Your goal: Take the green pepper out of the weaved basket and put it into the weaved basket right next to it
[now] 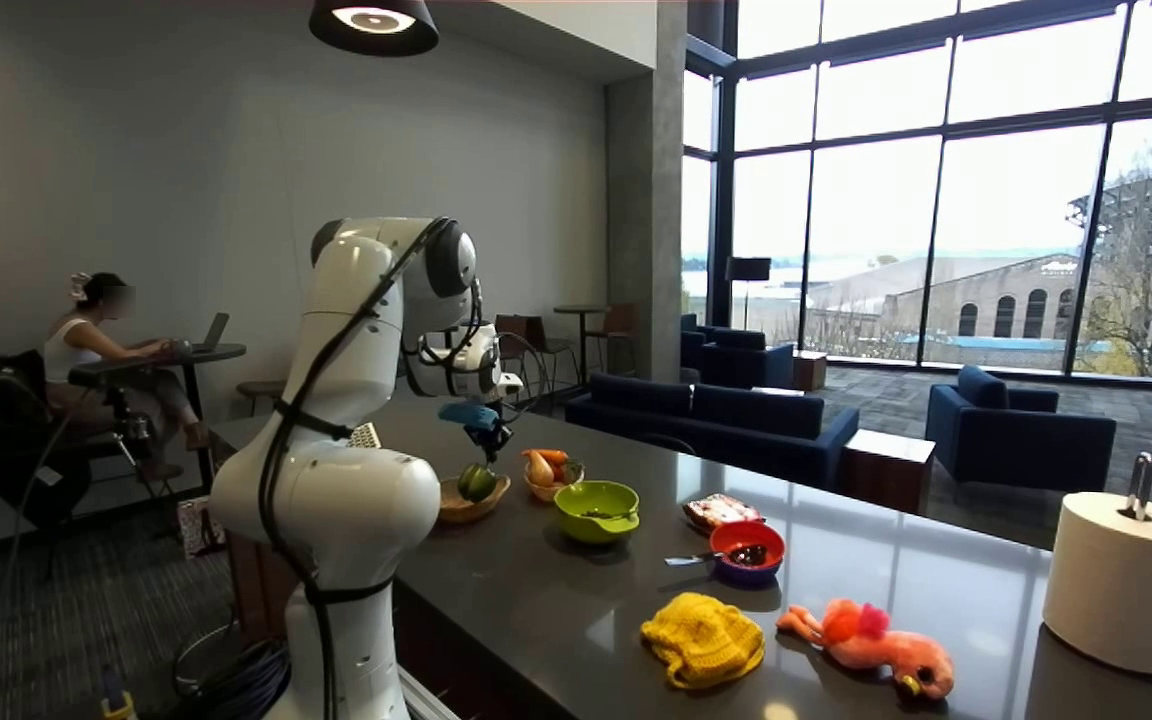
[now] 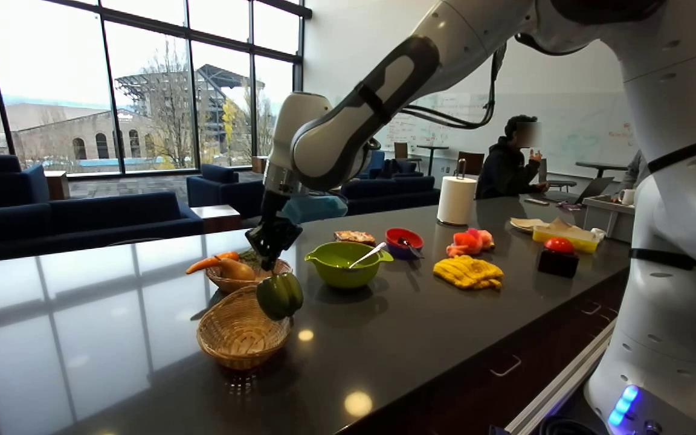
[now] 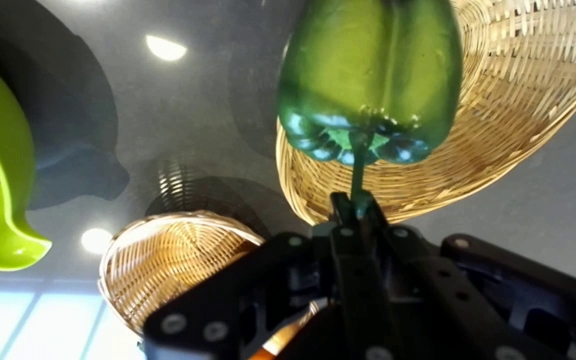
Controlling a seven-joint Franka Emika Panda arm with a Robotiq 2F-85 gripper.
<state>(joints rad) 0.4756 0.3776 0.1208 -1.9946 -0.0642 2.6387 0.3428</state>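
My gripper (image 3: 355,202) is shut on the stem of the green pepper (image 3: 373,75). The pepper hangs by its stem below the fingers, over the near rim of a woven basket (image 3: 523,100). In an exterior view the pepper (image 2: 280,296) hangs at the side of this basket (image 2: 245,341), which holds nothing else. It also shows in an exterior view (image 1: 477,483). A smaller woven basket (image 2: 222,283) stands right beside it, holding an orange carrot (image 2: 212,262) and a tan, pear-shaped vegetable (image 2: 236,269). In the wrist view the gripper hides part of this smaller basket (image 3: 173,255).
A lime-green bowl (image 2: 345,269) with a spoon stands close to both baskets. Farther along the counter are a red and purple bowl (image 1: 748,553), a yellow knitted cloth (image 1: 704,640), a pink plush bird (image 1: 871,640) and a paper towel roll (image 1: 1126,580).
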